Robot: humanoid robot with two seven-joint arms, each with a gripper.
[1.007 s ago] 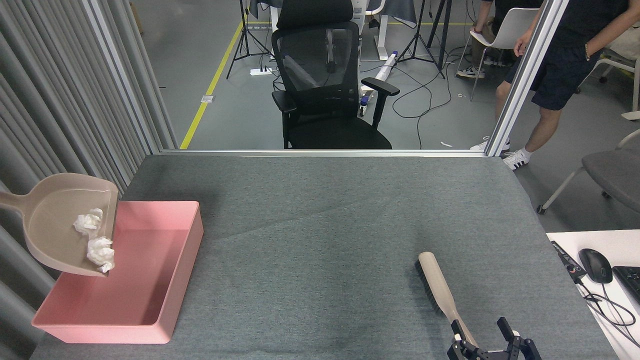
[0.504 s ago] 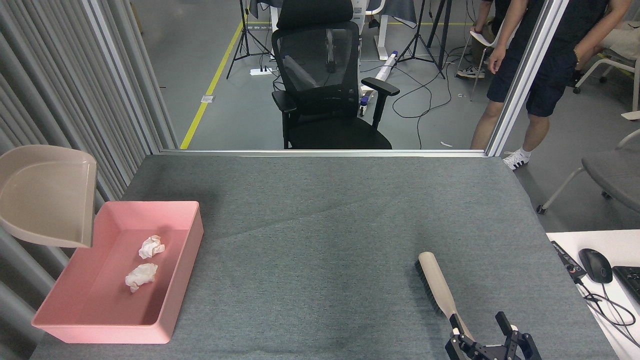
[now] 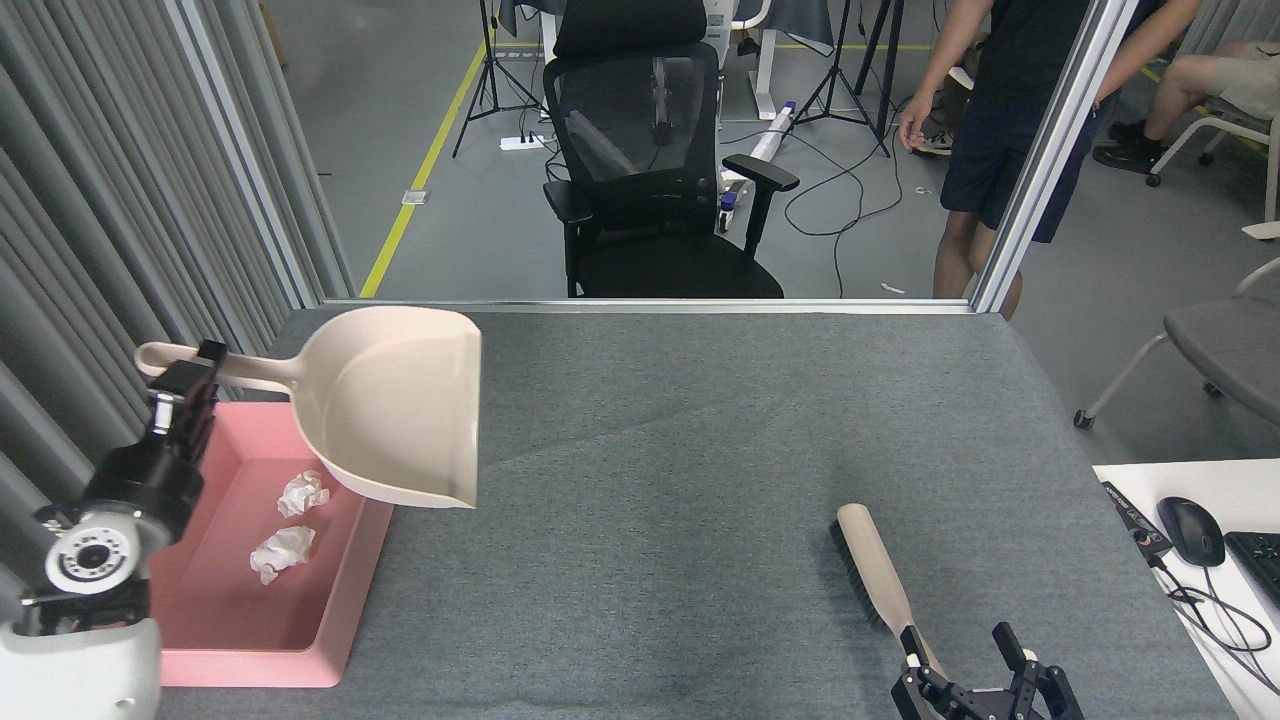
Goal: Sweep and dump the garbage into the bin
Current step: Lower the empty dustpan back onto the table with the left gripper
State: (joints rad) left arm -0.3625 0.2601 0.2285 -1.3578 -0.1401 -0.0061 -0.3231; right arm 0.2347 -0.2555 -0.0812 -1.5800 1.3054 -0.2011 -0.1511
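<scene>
Both garbage wads point(image 3: 290, 524) lie in the pink bin point(image 3: 255, 660) at eight o'clock, so dumping looks done. The left claw point(image 3: 190, 385) grips the emptied dustpan point(image 3: 395, 420) by its handle above the tabletop point(image 3: 650, 480); setting it down seems next. The right claw point(image 3: 985, 675) sits spread open at five o'clock, beside the brush point(image 3: 875, 575).

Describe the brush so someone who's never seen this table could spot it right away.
On the grey table, look at the near right area, in front of the right gripper. The brush lies there: a long beige handle with dark bristles along one side, unlike the broad dustpan.
</scene>
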